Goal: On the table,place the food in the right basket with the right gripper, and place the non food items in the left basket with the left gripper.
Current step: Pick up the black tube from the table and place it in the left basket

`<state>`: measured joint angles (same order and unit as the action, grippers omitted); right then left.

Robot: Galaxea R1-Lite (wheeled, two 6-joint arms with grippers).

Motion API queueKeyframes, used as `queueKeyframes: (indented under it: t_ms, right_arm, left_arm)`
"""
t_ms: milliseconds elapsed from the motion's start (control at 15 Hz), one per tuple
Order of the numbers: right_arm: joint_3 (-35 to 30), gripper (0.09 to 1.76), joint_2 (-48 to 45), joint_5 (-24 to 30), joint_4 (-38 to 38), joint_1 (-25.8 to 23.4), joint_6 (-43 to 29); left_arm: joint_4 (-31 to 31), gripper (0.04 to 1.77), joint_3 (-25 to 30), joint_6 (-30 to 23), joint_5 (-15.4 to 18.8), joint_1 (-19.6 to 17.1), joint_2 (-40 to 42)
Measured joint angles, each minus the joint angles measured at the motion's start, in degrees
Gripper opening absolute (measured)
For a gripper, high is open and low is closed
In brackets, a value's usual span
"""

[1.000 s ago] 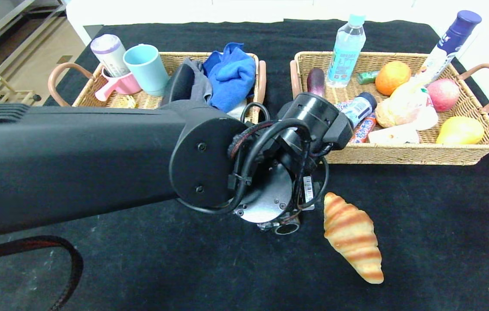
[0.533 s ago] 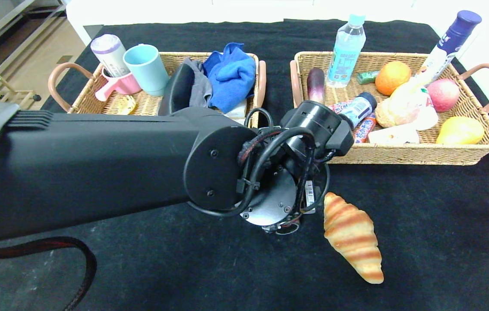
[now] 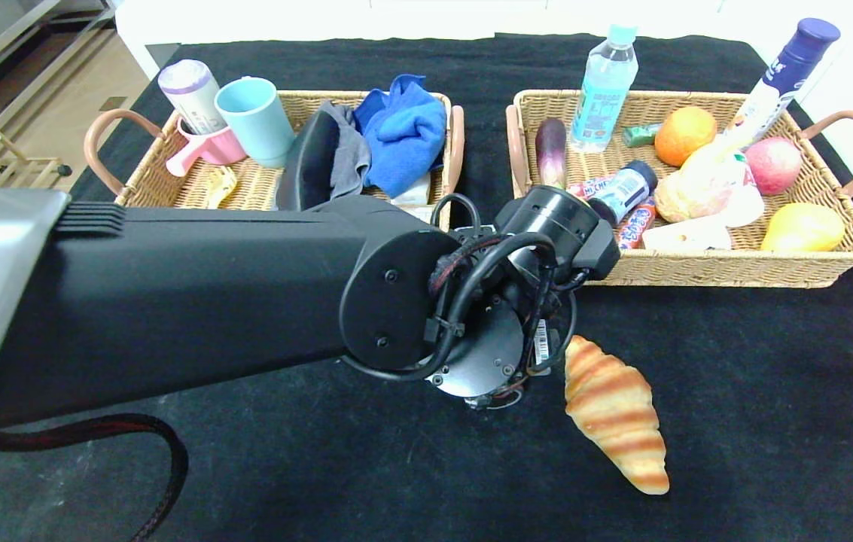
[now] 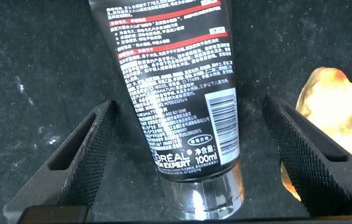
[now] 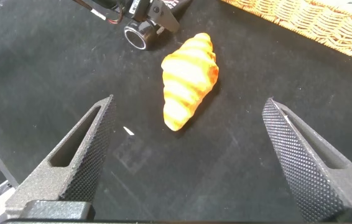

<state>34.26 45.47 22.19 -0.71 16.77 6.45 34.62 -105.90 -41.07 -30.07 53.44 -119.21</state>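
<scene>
Left gripper (image 4: 185, 152) spread wide around the black squeeze tube (image 4: 176, 93), with the croissant (image 3: 614, 412) as the landmark on the table (image 3: 757, 376).

Farthest to the left of the croissant and behind it stands the left basket (image 3: 170, 184) with cloths and cups. Nearer, the left arm reaches across the black cloth, and its gripper hangs just to the left of the croissant; its two fingers (image 4: 86, 155) stand fully apart, one on each side of the tube, not touching it, and the tube lies flat on the cloth beside the croissant's tip. The croissant itself lies on the cloth, untouched. Behind and to the right of it sits the right basket (image 3: 697, 267), with fruit and snacks. The right gripper (image 5: 188, 155) hovers well to the right of the croissant, fingers wide apart and holding nothing.
</scene>
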Motion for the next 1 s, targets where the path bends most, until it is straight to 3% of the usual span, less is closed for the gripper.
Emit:
queueKeyframes:
  t_ms: [200, 400, 600, 733, 1000]
  right_arm:
    - [-0.2, 1.71, 0.0, 0.07, -0.02, 0.0, 0.09]
    - [-0.3, 1.71, 0.0, 0.07, 0.0, 0.06, 0.07]
    - [-0.39, 1.71, 0.0, 0.09, 0.02, 0.09, 0.11]
    - [-0.49, 1.71, 0.0, 0.13, 0.0, 0.09, 0.29]
    - [-0.68, 1.71, 0.0, 0.16, -0.06, 0.09, 0.55]
  left_arm:
    - [-0.15, 1.72, -0.39, 0.01, -0.49, -0.13, -0.74]
    - [-0.15, 1.2, -0.77, 0.04, -0.6, -0.2, -1.21]
    - [-0.15, 0.89, -0.79, 0.01, -0.71, -0.17, -1.33]
    - [-0.2, 0.77, -0.6, -0.07, -0.74, -0.17, -1.32]
    - [-0.3, 0.75, -0.27, -0.07, -0.82, -0.06, -1.29]
